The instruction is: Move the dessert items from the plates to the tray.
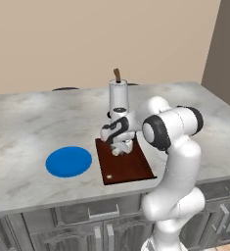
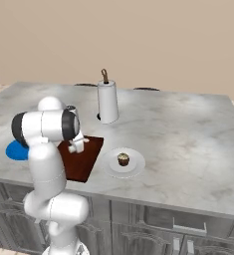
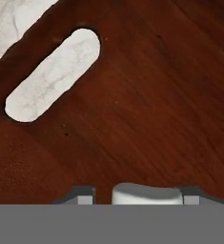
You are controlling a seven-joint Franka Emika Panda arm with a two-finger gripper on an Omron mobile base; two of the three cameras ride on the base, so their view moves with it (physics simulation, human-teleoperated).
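Tool point(image 1: 120, 148) low over tray point(image 1: 131, 169), fingers open around marshmallow point(image 3: 147, 194), white block between tips at bottom of hand view. Tray's handle slot point(image 3: 53, 75) ahead of tool. Judged step: leave marshmallow on tray, well inside tray's edges and off slot. Keep fingers open, lift straight. Cupcake point(image 2: 123, 159) waits on white plate point(image 2: 136, 168) near desk's front edge, right of tray; blue plate point(image 1: 68, 162) bare, left. Fingertips mostly cut off; contact with wood unclear.
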